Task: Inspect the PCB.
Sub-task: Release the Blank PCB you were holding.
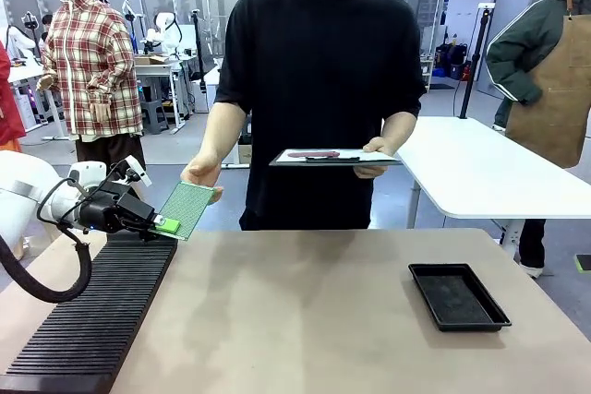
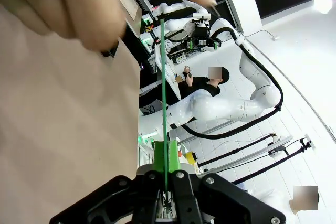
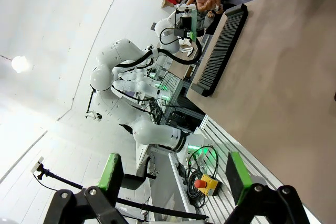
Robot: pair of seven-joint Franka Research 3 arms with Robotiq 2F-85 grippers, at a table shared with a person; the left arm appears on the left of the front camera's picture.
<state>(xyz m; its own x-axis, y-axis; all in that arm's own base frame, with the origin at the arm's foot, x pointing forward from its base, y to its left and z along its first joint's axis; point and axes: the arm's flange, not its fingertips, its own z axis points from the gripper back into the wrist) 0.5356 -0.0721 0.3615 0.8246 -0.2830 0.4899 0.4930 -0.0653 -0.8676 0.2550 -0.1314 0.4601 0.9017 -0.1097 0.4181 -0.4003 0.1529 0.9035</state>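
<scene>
The PCB (image 1: 187,208), a green board with a fine dot grid, is held tilted above the table's far left edge. My left gripper (image 1: 166,224) is shut on its lower corner. The person's hand (image 1: 203,173) is at its upper edge. In the left wrist view the PCB (image 2: 164,93) shows edge-on as a thin green line rising from between the pads (image 2: 159,156), with the person's fingers (image 2: 63,3) blurred at the top. My right gripper (image 3: 173,174) is open with nothing between its fingers, and the PCB (image 3: 193,22) shows far off.
The person's other hand holds a clipboard (image 1: 337,157) with white paper at waist height. A black slotted rack (image 1: 92,320) lies along the table's left side under my left arm. A shallow black tray (image 1: 459,295) sits at the right. A white table (image 1: 480,173) stands behind.
</scene>
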